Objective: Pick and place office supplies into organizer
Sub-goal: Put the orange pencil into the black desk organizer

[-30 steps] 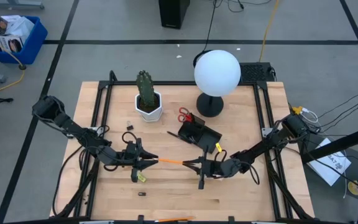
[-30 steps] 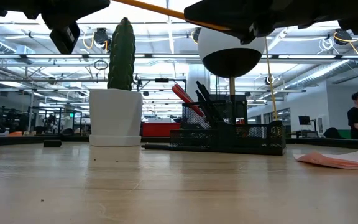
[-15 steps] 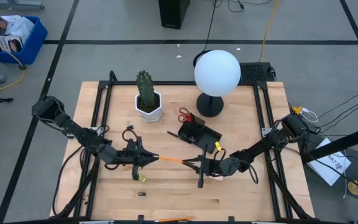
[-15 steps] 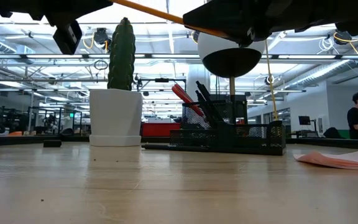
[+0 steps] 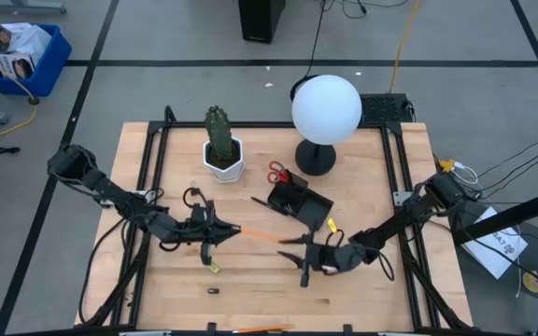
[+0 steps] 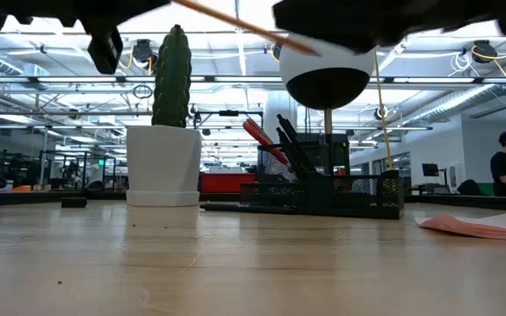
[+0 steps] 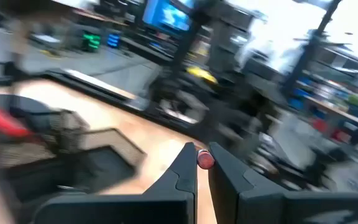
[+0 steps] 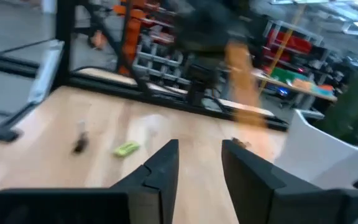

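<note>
Wooden slats make up the surface (image 5: 250,289), and on its left side the left end effector (image 5: 220,229) is pinched shut on one end of an orange pencil (image 5: 258,233), which hangs above the surface pointing toward the right arm. Below it lies a small yellow piece (image 5: 213,268), with a tiny black clip (image 5: 214,291) nearer the front edge — both not yet collected. Right of centre the right end effector (image 5: 299,257) stands with its fingers parted and nothing between them, just beside the pencil's free end. Behind it the black organizer (image 5: 299,203) already holds pens and red-handled scissors (image 5: 277,174). Judging by this, several items are stowed; the pencil and small pieces remain.
</note>
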Robot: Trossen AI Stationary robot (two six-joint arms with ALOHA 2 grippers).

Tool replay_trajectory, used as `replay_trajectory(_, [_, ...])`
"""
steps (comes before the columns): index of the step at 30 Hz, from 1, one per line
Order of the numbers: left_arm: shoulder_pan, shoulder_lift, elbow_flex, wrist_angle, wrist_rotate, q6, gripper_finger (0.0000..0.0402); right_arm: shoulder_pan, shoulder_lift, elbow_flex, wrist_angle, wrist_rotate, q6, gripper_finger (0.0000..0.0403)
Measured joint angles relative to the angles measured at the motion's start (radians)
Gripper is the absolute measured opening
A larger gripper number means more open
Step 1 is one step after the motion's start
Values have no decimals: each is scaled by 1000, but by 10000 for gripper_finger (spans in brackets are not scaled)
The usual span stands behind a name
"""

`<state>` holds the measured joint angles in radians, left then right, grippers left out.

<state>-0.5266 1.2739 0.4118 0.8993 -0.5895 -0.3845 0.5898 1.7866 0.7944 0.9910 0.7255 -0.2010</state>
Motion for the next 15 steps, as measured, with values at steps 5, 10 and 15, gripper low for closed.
replay_trajectory(5, [33, 0, 0, 48, 7, 22, 19, 92, 0, 0, -1, 139, -69, 112])
replay_trajectory(10, [95, 0, 0, 86, 6, 19, 19, 194, 0, 0, -1, 261, -78, 110])
replay_trajectory(15, [171, 0, 33, 18, 9, -21, 19, 288, 0, 0, -2, 409, -102, 111])
